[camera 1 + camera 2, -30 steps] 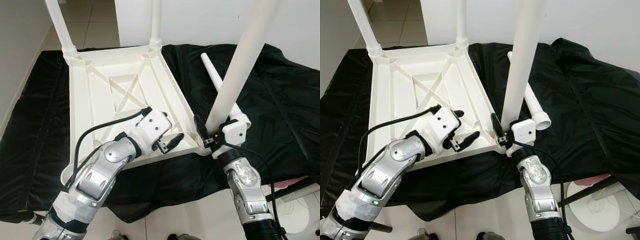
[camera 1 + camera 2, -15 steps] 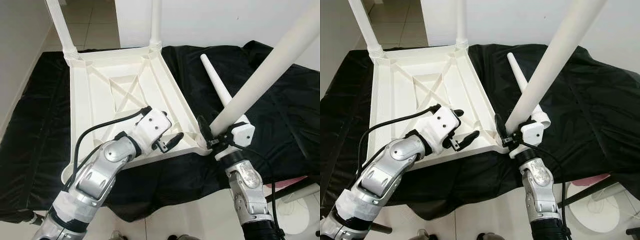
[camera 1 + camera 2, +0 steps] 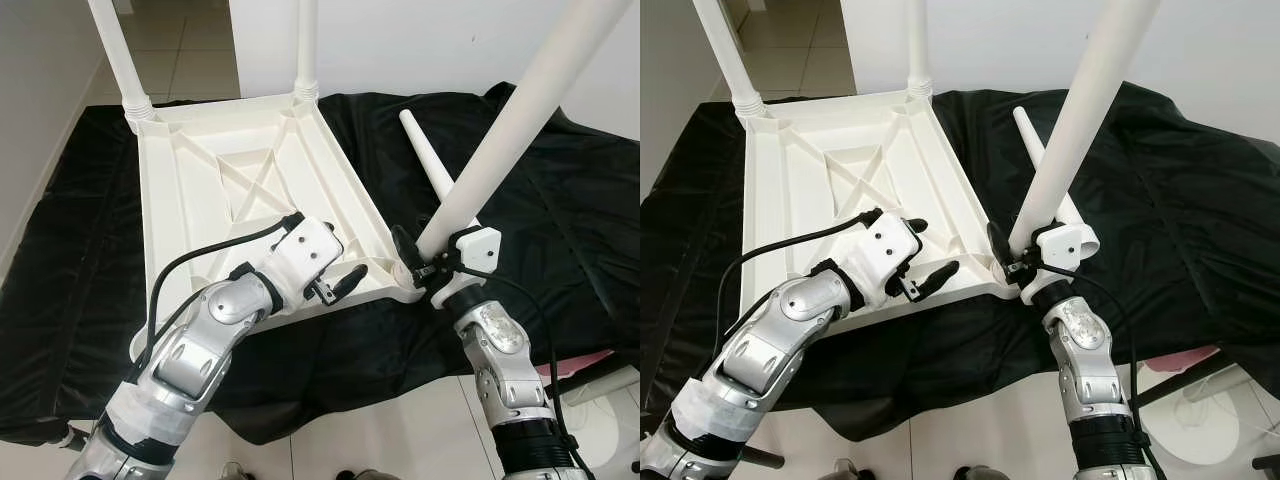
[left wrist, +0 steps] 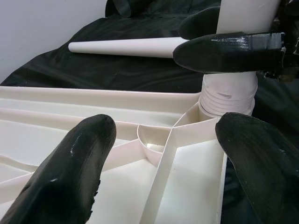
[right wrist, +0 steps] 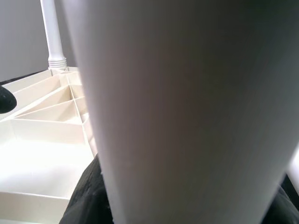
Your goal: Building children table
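The ribbed underside of the upturned tabletop [image 3: 230, 190] lies open from above between its two far legs [image 3: 112, 48], which stand upright at the back corners. At the near right corner a tilted leg [image 3: 500, 140], clamped by the right gripper [image 3: 420, 268], leans across the way. A loose leg [image 3: 430, 165] lies on the black cloth [image 3: 570, 220] just behind it. The left gripper [image 3: 335, 285], fingers spread, crowds the near edge; the corner socket beside it seems blocked.
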